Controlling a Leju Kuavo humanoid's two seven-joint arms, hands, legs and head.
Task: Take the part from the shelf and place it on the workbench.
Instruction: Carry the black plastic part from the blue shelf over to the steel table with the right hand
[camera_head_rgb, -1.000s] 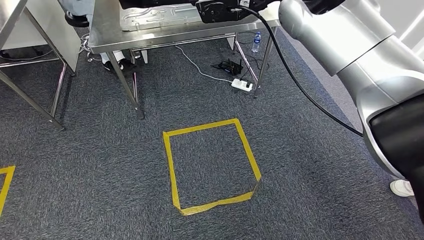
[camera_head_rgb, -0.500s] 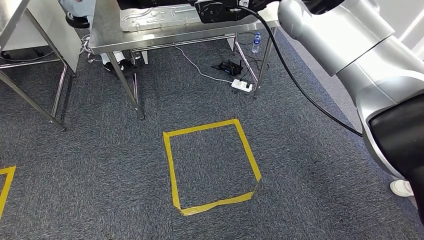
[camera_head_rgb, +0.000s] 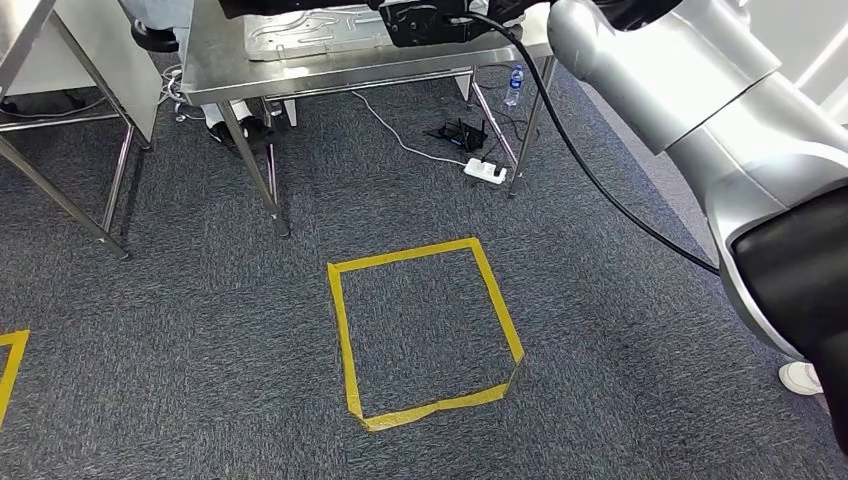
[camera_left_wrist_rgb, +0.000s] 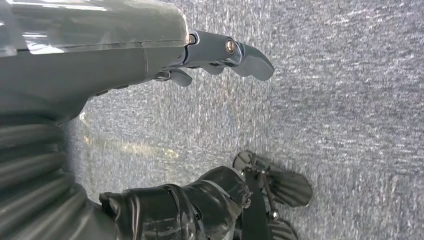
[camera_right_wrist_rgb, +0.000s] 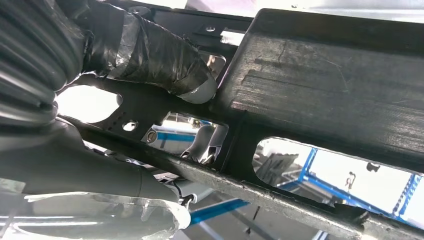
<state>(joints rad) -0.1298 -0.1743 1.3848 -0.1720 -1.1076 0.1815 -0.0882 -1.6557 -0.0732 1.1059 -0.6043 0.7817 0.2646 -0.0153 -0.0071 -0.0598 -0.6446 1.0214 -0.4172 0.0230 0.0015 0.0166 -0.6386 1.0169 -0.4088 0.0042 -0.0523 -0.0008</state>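
Observation:
My right hand (camera_right_wrist_rgb: 100, 75) grips a black flat part (camera_right_wrist_rgb: 320, 75) with several cut-out windows, the taped thumb (camera_right_wrist_rgb: 155, 57) pressing on its face. In the head view my right arm (camera_head_rgb: 680, 80) stretches up and across to the steel workbench (camera_head_rgb: 330, 72), its dark wrist (camera_head_rgb: 430, 20) above the bench top. A silver stamped metal sheet (camera_head_rgb: 310, 35) lies on the bench below that wrist. My left hand (camera_left_wrist_rgb: 220, 52) hangs over the grey carpet, fingers apart, holding nothing.
A yellow tape square (camera_head_rgb: 425, 330) marks the carpet before the bench. Under the bench lie a power strip (camera_head_rgb: 484, 170), cables and a water bottle (camera_head_rgb: 514, 83). A person's shoes (camera_head_rgb: 240, 125) stand behind the bench legs. Another steel table (camera_head_rgb: 60, 130) stands at left.
My right arm is still over the workbench with the black part. The floor and the tape square look the same.

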